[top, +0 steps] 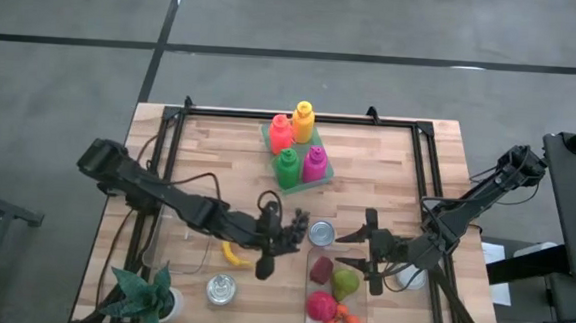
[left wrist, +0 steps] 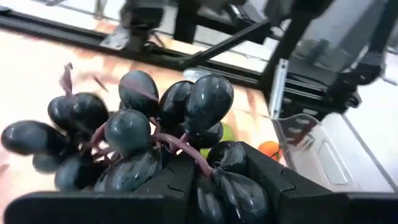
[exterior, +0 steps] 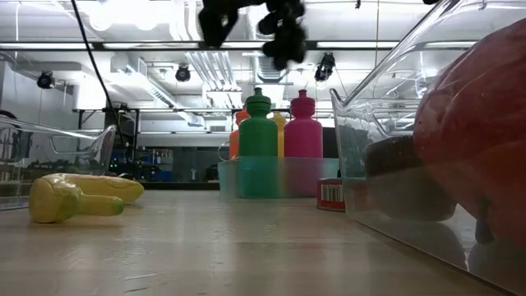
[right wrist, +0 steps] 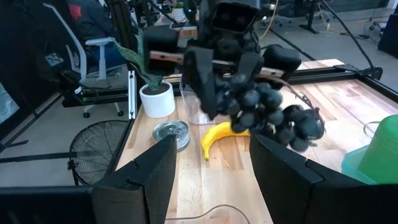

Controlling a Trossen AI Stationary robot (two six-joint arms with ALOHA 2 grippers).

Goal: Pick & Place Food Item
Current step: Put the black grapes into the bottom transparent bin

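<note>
A bunch of dark grapes (left wrist: 143, 118) hangs in the air in my left gripper (top: 276, 233), which is shut on it over the table's middle, just left of a small tin can (top: 322, 232). In the right wrist view the grapes (right wrist: 273, 112) stick out beyond the fingers, above a yellow banana (right wrist: 217, 137) lying on the wood. My right gripper (right wrist: 211, 168) stands open with nothing between its fingers, over the far end of a clear container (top: 308, 303). The container holds a green pear (top: 346, 282), red fruits and small orange pieces. My left gripper pinches the near end of the bunch (left wrist: 233, 183) between its two fingers (left wrist: 168, 186). The fingers come slanting down from the table's left. The rest of the bunch juts out ahead of the fingertips, lifted clear of the table.
A tray of coloured bottles (top: 297, 147) stands at the far middle. A potted plant (top: 145, 293) and a second tin (top: 220, 290) sit at the near left. The banana (top: 234, 253) lies below and left of the grapes. Bare wood lies at the far left and far right.
</note>
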